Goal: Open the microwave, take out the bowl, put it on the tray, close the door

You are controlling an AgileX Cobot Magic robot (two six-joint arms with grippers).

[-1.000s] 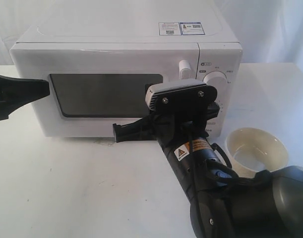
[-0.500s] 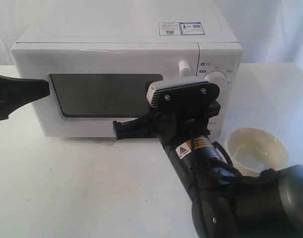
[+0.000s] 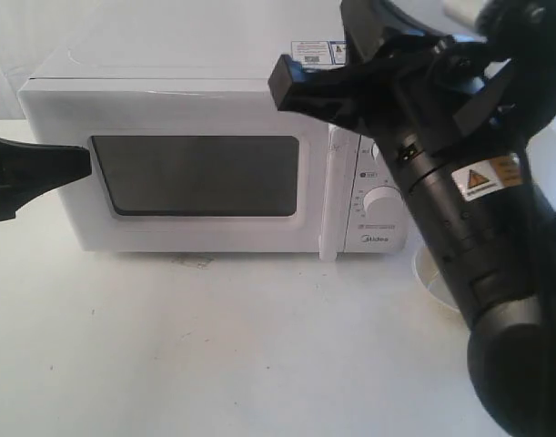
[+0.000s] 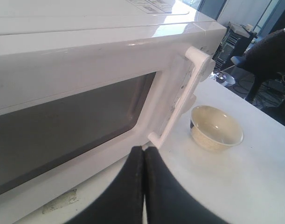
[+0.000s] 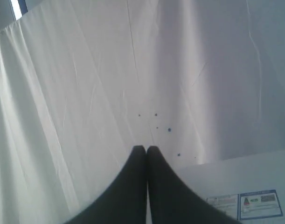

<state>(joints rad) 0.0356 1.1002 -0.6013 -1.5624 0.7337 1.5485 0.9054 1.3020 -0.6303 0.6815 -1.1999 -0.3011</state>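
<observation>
White tabletop (image 3: 168, 346): closing step looking finished

On it the microwave (image 3: 205, 100) is sitting with its door (image 3: 196, 238) flush shut. The bowl (image 4: 216, 134) is resting on the tabletop beside the knob side, with no tray showing. Judgement: the task is nearing its end, and next both arms need to back clear. By the door, the left tool (image 4: 143, 148) is hovering, fingers together and empty; contact cannot be told. Above the microwave, the right tool (image 5: 146, 148) is hanging, likewise pressed together and holding nothing.

Microwave (image 4: 86, 51): white, door (image 4: 77, 93) shut.
Handle (image 4: 182, 100): white bar on microwave's door.
Bowl (image 4: 216, 128): cream, empty, near microwave's handle side.
Left gripper (image 4: 143, 151): fingers pressed together, facing microwave's door.
</observation>
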